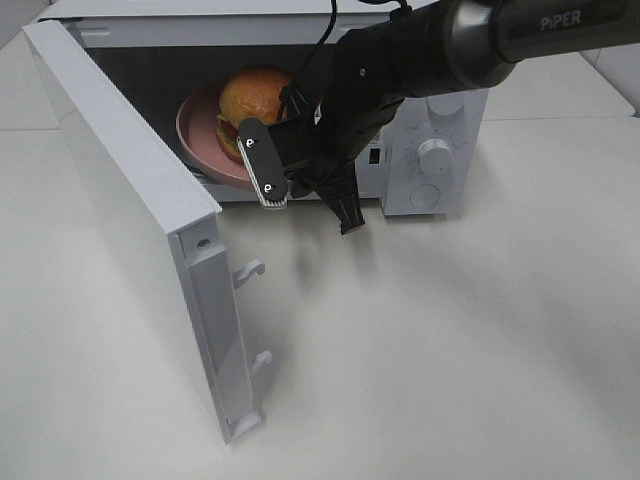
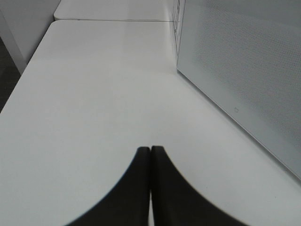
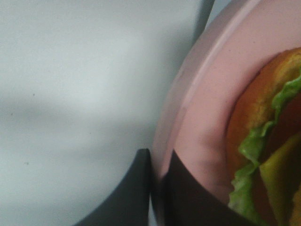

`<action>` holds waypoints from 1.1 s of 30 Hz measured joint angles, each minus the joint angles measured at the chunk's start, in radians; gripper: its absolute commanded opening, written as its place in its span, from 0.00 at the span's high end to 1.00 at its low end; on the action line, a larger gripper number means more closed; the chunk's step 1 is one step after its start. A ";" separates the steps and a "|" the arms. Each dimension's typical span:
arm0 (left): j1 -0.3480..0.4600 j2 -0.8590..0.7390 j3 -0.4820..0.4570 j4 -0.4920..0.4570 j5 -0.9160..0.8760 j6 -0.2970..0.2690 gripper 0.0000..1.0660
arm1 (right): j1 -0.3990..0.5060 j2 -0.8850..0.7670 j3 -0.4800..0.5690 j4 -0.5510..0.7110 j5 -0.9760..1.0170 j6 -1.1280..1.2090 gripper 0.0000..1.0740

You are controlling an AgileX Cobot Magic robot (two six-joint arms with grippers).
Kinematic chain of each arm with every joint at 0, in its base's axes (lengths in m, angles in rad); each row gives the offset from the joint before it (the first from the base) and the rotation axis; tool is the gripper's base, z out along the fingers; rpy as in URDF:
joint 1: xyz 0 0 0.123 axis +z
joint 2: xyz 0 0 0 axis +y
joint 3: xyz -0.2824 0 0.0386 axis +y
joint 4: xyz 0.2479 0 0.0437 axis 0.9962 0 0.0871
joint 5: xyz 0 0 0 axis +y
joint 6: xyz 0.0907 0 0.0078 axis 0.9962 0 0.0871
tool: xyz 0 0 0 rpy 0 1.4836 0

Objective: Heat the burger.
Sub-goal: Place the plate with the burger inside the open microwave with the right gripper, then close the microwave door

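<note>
The burger (image 1: 255,95) has a glossy golden bun and lies on a pink plate (image 1: 197,130), which sits partly inside the open microwave (image 1: 430,120). My right gripper (image 1: 262,172) reaches in from the right and is shut on the plate's near rim. In the right wrist view the rim of the plate (image 3: 207,117) is pinched between the dark fingers of the gripper (image 3: 157,162), with the burger's (image 3: 273,141) lettuce and cheese close by. My left gripper (image 2: 150,148) is shut on nothing, well above the white table (image 2: 94,94).
The microwave door (image 1: 120,200) swings wide open toward the front left, latch hooks (image 1: 250,270) on its edge. The left wrist view shows its perforated panel (image 2: 244,70) beside the gripper. Two dials (image 1: 435,152) sit on the microwave's right side.
</note>
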 measured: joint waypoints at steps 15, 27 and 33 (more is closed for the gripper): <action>0.000 0.000 0.000 0.000 0.000 0.000 1.00 | -0.011 0.133 -0.201 0.037 0.045 0.129 1.00; 0.000 0.000 0.000 0.000 0.000 0.000 1.00 | -0.009 0.132 -0.204 0.033 0.042 0.301 0.88; 0.000 0.000 0.000 0.000 0.000 0.000 1.00 | -0.010 0.110 -0.204 0.032 0.068 0.386 0.62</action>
